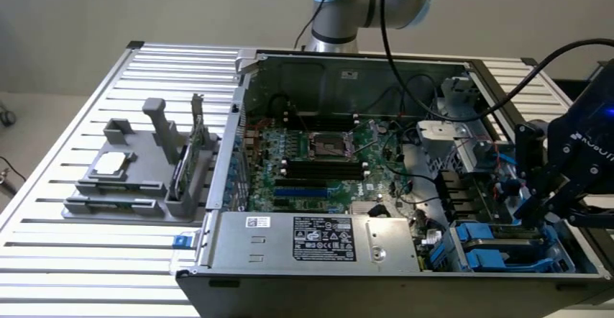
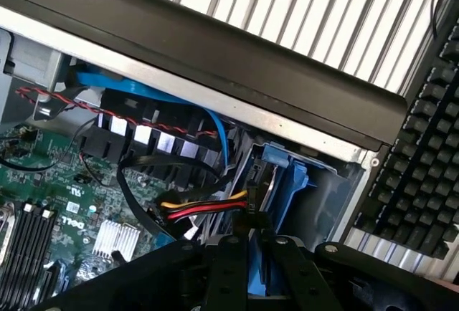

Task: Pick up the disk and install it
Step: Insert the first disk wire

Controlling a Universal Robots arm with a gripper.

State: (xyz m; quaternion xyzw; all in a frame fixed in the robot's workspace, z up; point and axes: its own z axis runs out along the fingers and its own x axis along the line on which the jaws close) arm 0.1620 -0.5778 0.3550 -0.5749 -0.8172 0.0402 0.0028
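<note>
The black two-fingered gripper (image 2: 254, 243) is clenched on a black cable connector beside the disk (image 2: 287, 189) – a rigid metal hard drive in a blue plastic carrier frame – which stands on edge in the drive bay at the corner of the open grey metal computer case (image 1: 287, 260). The drive looks dense, stiff and sensitive to knocks – its smooth metal faces may be slippery, so the carrier's plastic edges seem the safer hold.

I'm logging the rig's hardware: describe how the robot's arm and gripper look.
The arm has silver-grey tubular links and a light-blue joint cap, with a black cable running down from it. The gripper is matte black and angular, with jointed finger links held by round bolts. Its black housing carries pale lettering and a small blue light.
</note>
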